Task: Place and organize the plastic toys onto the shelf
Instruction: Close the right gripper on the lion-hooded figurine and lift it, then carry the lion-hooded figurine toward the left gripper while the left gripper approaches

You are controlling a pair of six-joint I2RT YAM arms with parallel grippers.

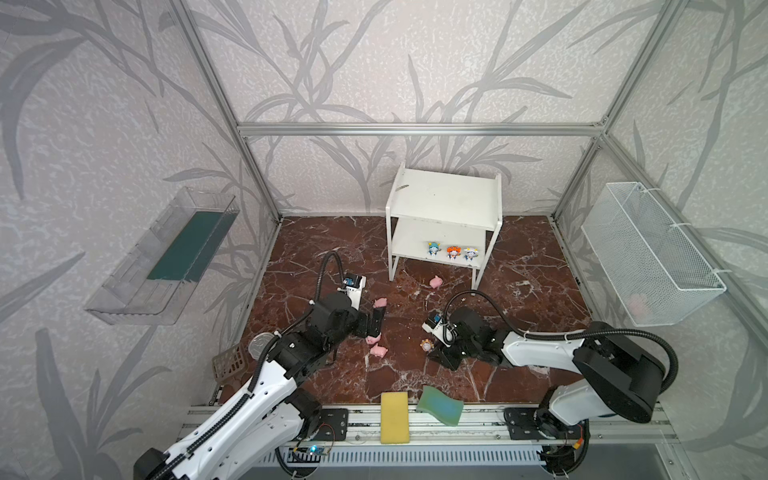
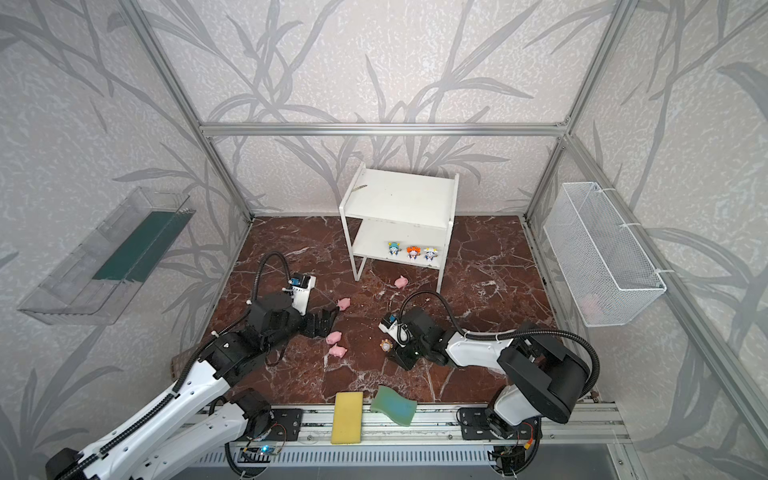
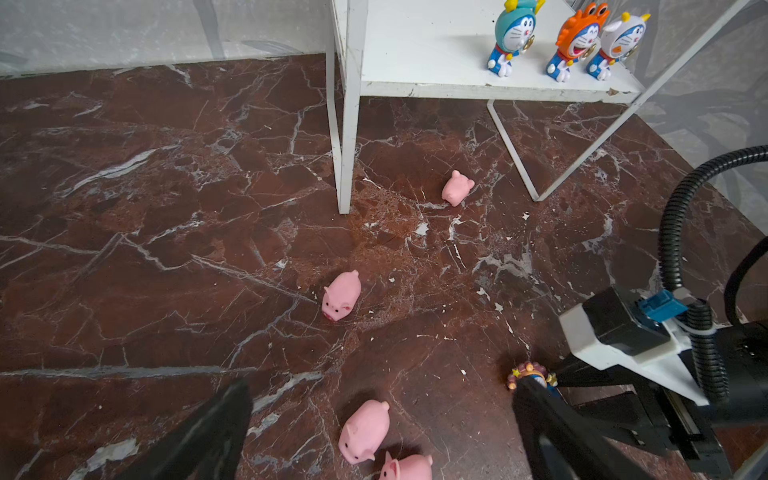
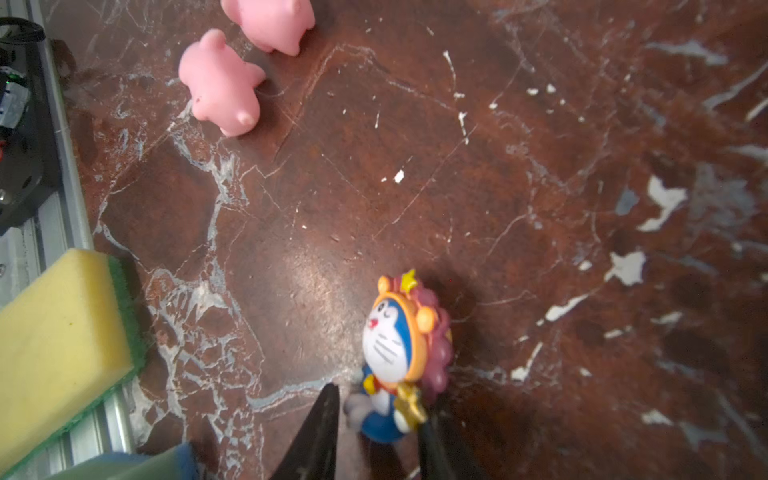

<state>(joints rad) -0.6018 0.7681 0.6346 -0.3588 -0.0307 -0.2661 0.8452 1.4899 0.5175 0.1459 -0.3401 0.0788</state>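
Observation:
The white shelf (image 1: pixel 444 195) stands at the back, with three cartoon figurines (image 1: pixel 452 252) in a row on its lower board (image 3: pixel 415 50). A fourth figurine (image 4: pixel 395 345), orange-maned, stands on the floor; my right gripper (image 4: pixel 380 411) is still open at its blue body. Several pink pigs lie on the marble: one (image 1: pixel 435 282) by the shelf legs, one (image 1: pixel 379 302) mid-floor, two (image 1: pixel 378 351) side by side. My left gripper (image 3: pixel 382 388) hangs wide open over the nearer of those two pigs (image 3: pixel 365 430), touching nothing.
A yellow sponge (image 1: pixel 395 417) and a green sponge (image 1: pixel 439 405) lie at the front edge. A clear tray (image 1: pixel 166 257) hangs on the left wall, and a wire basket (image 1: pixel 652 257) with something pink inside hangs on the right wall. A brown mesh piece (image 1: pixel 228 361) sits front left.

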